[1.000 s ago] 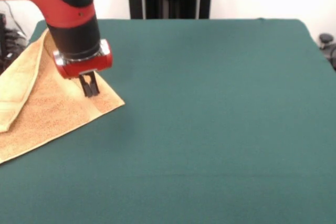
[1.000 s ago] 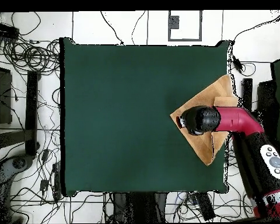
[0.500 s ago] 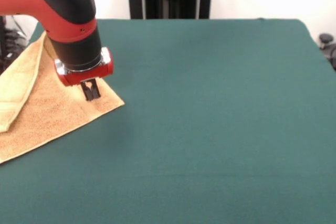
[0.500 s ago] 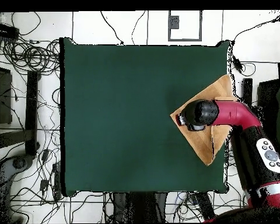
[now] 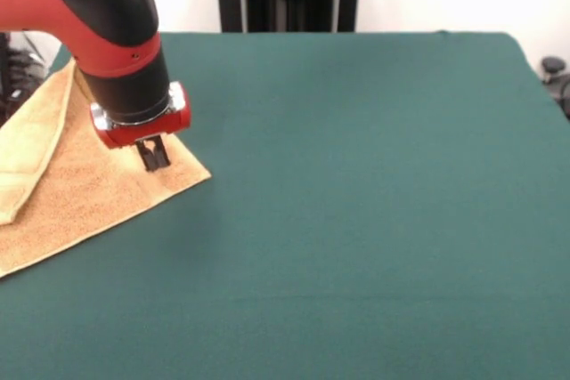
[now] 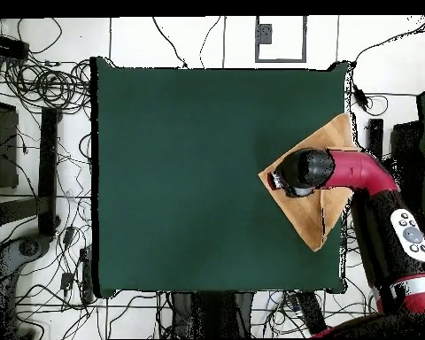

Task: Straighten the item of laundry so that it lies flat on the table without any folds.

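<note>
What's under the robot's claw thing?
The orange towel lies under the gripper, near its pointed corner, on the green table. The towel's left part is folded over itself, so what lies beneath that flap is hidden. The arm covers some towel from above.

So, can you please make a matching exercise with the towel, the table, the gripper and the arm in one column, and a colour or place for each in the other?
Things:
1. towel
2. table
3. gripper
4. arm

Descriptions:
A. dark green, mostly bare
B. red and black
C. orange-tan, at the table's edge, partly folded over
D. over the towel's corner, pointing down

Pairs: 1-C, 2-A, 3-D, 4-B
</note>
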